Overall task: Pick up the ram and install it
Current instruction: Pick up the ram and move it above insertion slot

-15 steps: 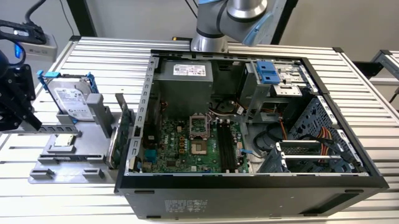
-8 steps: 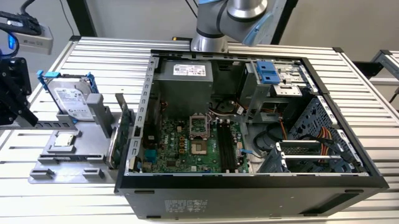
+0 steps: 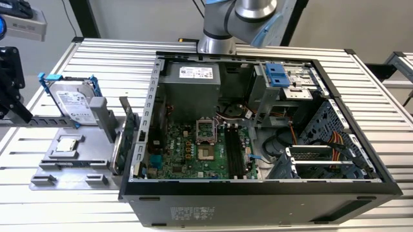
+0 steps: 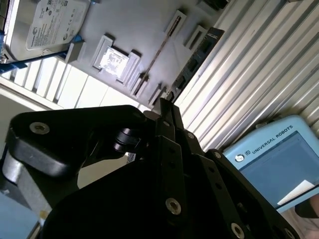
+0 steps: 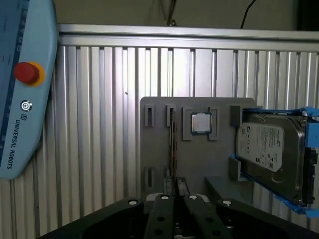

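Nearest the lens in the first wrist view, the black gripper (image 5: 178,188) is seen with its fingers drawn together and a ram stick between them. Ahead of it, apart and untouched, another ram (image 5: 172,144) stick is stood on its long edge in a pair of slots on the grey holder plate (image 5: 157,144). It is set between the processor chip (image 5: 201,122) and the plate edge away from the hard drive. It is probably held upright so that its upper edge is left free to be pinched and its place is fixed. The stick appears to run in line with the closed fingertips. The hard drive (image 5: 266,149) is propped at the plate's opposite edge. On the worktop (image 3: 96,53) the case is laid open on its side, so the memory slots (image 3: 233,152) are presented upward.
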You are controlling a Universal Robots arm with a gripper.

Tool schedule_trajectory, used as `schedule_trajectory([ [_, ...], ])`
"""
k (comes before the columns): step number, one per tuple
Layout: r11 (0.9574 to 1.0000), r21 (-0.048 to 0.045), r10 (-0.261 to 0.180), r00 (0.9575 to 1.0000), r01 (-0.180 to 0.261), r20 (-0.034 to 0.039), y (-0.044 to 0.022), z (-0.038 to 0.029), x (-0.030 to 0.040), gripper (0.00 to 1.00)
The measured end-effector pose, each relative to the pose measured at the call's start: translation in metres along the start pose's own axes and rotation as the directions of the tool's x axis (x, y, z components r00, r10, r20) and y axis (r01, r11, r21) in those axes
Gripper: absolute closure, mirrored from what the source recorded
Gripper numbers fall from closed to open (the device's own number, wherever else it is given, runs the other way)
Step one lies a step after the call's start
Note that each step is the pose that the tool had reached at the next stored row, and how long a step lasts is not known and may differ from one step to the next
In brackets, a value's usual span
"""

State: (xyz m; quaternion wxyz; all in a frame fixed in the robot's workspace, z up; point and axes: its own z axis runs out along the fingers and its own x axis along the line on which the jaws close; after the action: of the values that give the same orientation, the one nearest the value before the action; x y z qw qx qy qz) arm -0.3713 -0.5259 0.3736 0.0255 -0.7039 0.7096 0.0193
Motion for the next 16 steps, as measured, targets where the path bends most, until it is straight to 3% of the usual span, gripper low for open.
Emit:
schedule_trajectory([
  [16, 1.0, 0.0, 0.0, 1.0, 0.0, 0.0, -0.0002, -0.0276, -0.0017, 1.0],
])
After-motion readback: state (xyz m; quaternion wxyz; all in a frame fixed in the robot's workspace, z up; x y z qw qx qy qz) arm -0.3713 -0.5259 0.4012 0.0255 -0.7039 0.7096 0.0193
